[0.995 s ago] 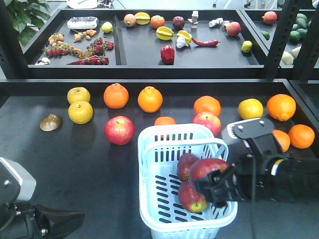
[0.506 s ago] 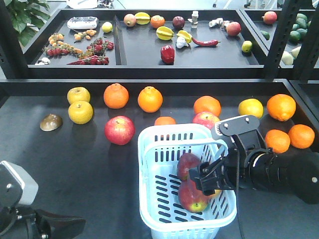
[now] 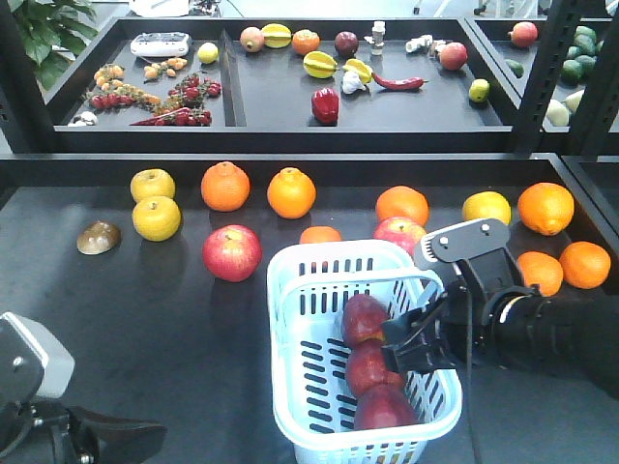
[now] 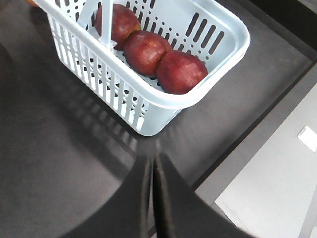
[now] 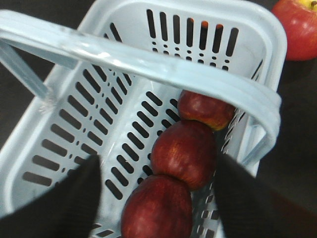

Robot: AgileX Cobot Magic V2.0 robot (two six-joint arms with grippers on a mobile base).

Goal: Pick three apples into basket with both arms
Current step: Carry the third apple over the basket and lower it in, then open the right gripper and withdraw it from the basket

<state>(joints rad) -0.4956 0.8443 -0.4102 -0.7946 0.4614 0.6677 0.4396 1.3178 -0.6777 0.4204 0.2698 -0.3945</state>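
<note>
Three dark red apples lie in a row inside the pale blue basket (image 3: 290, 290): one at the far end (image 3: 365, 319), one in the middle (image 3: 372, 367), one at the near end (image 3: 384, 408). The left wrist view shows the same apples (image 4: 147, 51) behind the basket's rim (image 4: 233, 47). My right gripper (image 3: 411, 348) hangs over the basket's right side, open and empty, its fingers either side of the middle apple (image 5: 183, 153). My left gripper (image 4: 154, 158) is shut on nothing, low over the table to the basket's front left.
Loose on the black table are two lighter red apples (image 3: 232, 253) (image 3: 401, 234), several oranges (image 3: 291, 192) and yellow fruits (image 3: 156, 217). The basket's raised handle (image 5: 148, 62) crosses in front of my right gripper. Trays of small produce (image 3: 326, 104) stand behind, between dark posts (image 3: 542, 77).
My right gripper let go of the apple it carried, which now lies in the basket with the other two. The gripper opened. The left arm barely moved.
</note>
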